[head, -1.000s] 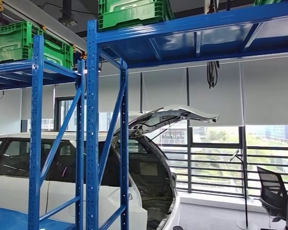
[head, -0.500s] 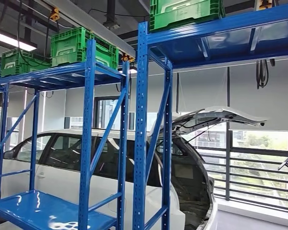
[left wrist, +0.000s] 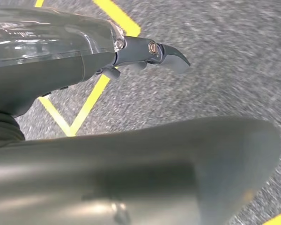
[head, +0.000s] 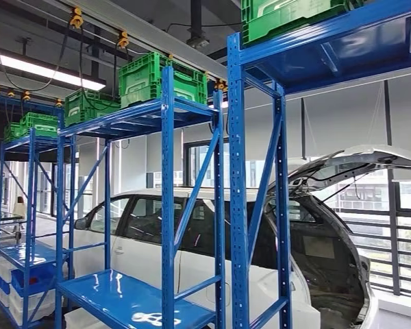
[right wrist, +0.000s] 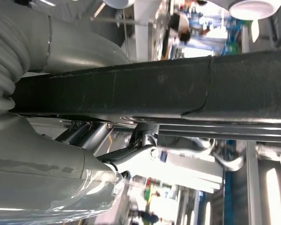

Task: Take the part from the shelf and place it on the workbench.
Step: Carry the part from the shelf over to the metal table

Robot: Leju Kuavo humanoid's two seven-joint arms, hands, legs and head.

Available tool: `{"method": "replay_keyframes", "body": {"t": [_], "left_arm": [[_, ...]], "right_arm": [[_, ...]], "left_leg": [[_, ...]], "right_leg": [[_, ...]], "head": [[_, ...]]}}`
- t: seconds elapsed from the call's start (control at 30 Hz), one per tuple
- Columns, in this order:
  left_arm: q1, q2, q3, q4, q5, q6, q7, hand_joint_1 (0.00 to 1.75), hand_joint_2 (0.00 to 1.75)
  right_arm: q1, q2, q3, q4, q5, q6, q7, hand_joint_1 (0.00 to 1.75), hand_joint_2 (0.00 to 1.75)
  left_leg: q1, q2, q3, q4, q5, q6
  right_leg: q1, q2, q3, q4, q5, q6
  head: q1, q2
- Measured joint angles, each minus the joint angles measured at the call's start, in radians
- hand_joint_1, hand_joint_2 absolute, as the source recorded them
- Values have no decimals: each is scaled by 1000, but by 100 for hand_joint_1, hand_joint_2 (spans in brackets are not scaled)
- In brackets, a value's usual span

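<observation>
1. The right hand [right wrist: 43, 140] holds the part [right wrist: 203, 89], a long black bar.
2. In the right wrist view the bar runs right across the picture, and both its ends go out of sight.
3. The thick grey thumb [right wrist: 86, 49] lies on one side of the bar. The darker fingers [right wrist: 139, 157] lie on the other side, so the bar is pinched between them.
4. The left hand [left wrist: 79, 56] holds nothing. One dark finger [left wrist: 167, 51] sticks out straight, apart from the big thumb.
5. Under the left hand is a grey carpet floor [left wrist: 220, 70] with yellow lines [left wrist: 93, 96] on it.
6. In the head view, tall blue shelf racks [head: 167, 205] stand in a row.
7. Green crates [head: 146, 79] sit on the top boards of the racks, right up to the front edges.
8. The low blue shelf board [head: 116, 298] of the middle rack is shiny.
9. White bins [head: 33, 301] sit low on the far left rack.
10. Behind the racks stands a white car [head: 141, 253] with its boot lid [head: 358, 161] up.
11. A long ceiling light [head: 43, 68] glows above the left racks.
</observation>
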Motion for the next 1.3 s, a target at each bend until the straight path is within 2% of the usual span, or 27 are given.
{"method": "replay_keyframes", "body": {"t": [0.03,0.07,0.1,0.17,0.23,0.3,0.37,0.43,0.47,0.5,0.53,0.6,0.67,0.7,0.73,0.77,0.83,0.87,0.93,0.97,1.0,1.03,1.1,1.17,1.23,1.27,1.3], "left_arm": [[1,1,2,0,1,0,0,0,175],[1,2,4,0,3,1,1,0,175],[0,2,5,0,4,1,1,0,175],[0,3,8,0,8,1,2,0,175],[4,3,13,0,10,5,8,0,175],[7,3,19,0,13,10,19,0,175],[7,4,23,0,14,13,25,0,175],[7,4,24,0,14,13,28,0,175],[8,4,25,0,14,14,29,0,175],[9,4,25,0,15,14,29,0,175],[11,4,26,0,17,15,27,0,175],[13,1,30,0,19,14,17,0,175],[14,0,35,-1,20,12,8,0,175],[15,0,37,-1,20,11,6,0,175],[17,2,39,-2,21,11,5,0,175],[20,2,42,-2,22,11,3,0,175],[21,4,46,-2,28,12,-2,0,175],[19,5,49,-2,32,11,-5,0,175],[13,8,52,-2,37,11,-11,0,175],[12,8,54,-2,39,9,-13,0,175],[13,9,55,-2,39,8,-14,0,175],[14,10,55,-2,38,4,-16,0,175],[11,12,55,-1,33,-2,-19,0,175],[5,13,55,-1,26,-8,-22,0,175],[4,12,55,-1,20,-11,-23,0,175],[6,12,55,-1,18,-12,-22,0,175],[7,12,55,-1,15,-12,-20,0,175]], "right_arm": [[-3,0,2,0,0,0,0,175,175],[-8,1,3,0,0,1,0,175,175],[-13,2,4,0,0,1,1,175,175],[-22,3,7,0,0,1,2,175,175],[-27,6,10,-1,0,2,3,175,175],[-29,11,14,-2,1,1,3,175,175],[-28,12,18,-4,4,-1,3,175,175],[-24,12,21,-4,8,-3,3,175,175],[-22,12,23,-4,10,-4,3,175,175],[-21,12,24,-4,12,-5,2,175,175],[-21,13,25,-6,15,-6,1,175,175],[-21,14,25,-13,25,-10,-1,175,175],[-20,16,26,-23,37,-14,-3,175,175],[-20,17,26,-28,42,-16,-3,175,175],[-21,19,27,-32,47,-18,-3,175,175],[-21,21,27,-36,51,-21,-3,175,175],[-18,26,28,-46,64,-28,-5,175,175],[-14,27,29,-50,72,-32,-6,175,175],[-4,28,34,-55,85,-41,-6,175,175],[1,28,38,-56,90,-44,-5,175,175],[3,28,42,-56,92,-48,-2,175,175],[5,29,46,-58,94,-52,1,175,175],[5,29,52,-63,94,-62,6,175,175],[3,29,56,-67,91,-69,9,175,175],[2,29,61,-68,84,-73,11,175,175],[1,28,64,-68,80,-74,11,175,175],[0,28,66,-68,76,-76,10,175,175]], "left_leg": [[2,10,35,-62,33,-2],[0,34,73,-131,58,-4],[-3,53,102,-189,77,1],[-10,74,120,-232,82,14],[-12,54,114,-231,86,29],[-9,35,112,-232,90,41],[-8,15,109,-233,95,51],[-12,-10,106,-232,97,57],[-15,-24,106,-232,99,59],[-18,-38,106,-232,100,60],[-20,-53,106,-232,101,61],[-22,-79,105,-231,104,59],[-16,-102,96,-230,110,51],[-13,-114,90,-230,114,45],[-11,-125,85,-231,117,39],[-12,-118,80,-229,115,33],[-15,-68,57,-185,81,22],[-15,-36,34,-132,49,17],[-8,-10,-19,-8,-8,6],[-4,-5,-33,30,-18,1],[0,-2,-28,29,-9,-3],[3,5,-3,-8,15,-7],[2,40,74,-145,71,-11],[-5,66,114,-222,89,2],[-10,54,111,-225,86,22],[-10,44,110,-225,87,29],[-9,36,110,-226,88,36]], "right_leg": [[-1,-12,1,2,-2,3],[0,-23,0,5,-5,8],[3,-33,-1,10,-8,13],[9,-50,-2,16,-12,24],[8,-61,0,18,-15,32],[2,-24,-9,46,-44,41],[-2,30,-53,153,-109,44],[-2,46,-113,286,-161,42],[-1,48,-127,316,-162,39],[0,51,-122,303,-142,34],[2,59,-99,252,-106,27],[5,110,-40,114,-33,7],[8,150,-13,42,-3,-3],[9,149,-12,37,-2,-3],[9,135,-10,30,-1,-2],[7,120,-8,22,0,-3],[1,89,-4,7,4,-6],[0,72,-4,6,5,-7],[0,39,-6,6,4,-7],[0,23,-6,7,4,-7],[-1,9,-7,7,3,-5],[-2,-5,-6,9,1,-2],[-2,-28,-4,15,-6,9],[3,-47,-3,22,-12,21],[5,-63,0,22,-14,30],[2,-61,1,25,-17,34],[-1,-44,-3,38,-29,37]], "head": [[0,0],[0,0],[0,0],[0,0],[0,0],[-1,0],[-1,0],[-1,0],[-1,0],[-1,0],[-1,0],[0,0],[0,0],[0,0],[0,0],[0,0],[1,0],[1,0],[1,0],[1,0],[1,0],[1,0],[1,0],[0,0],[0,0],[0,0],[0,0]]}}
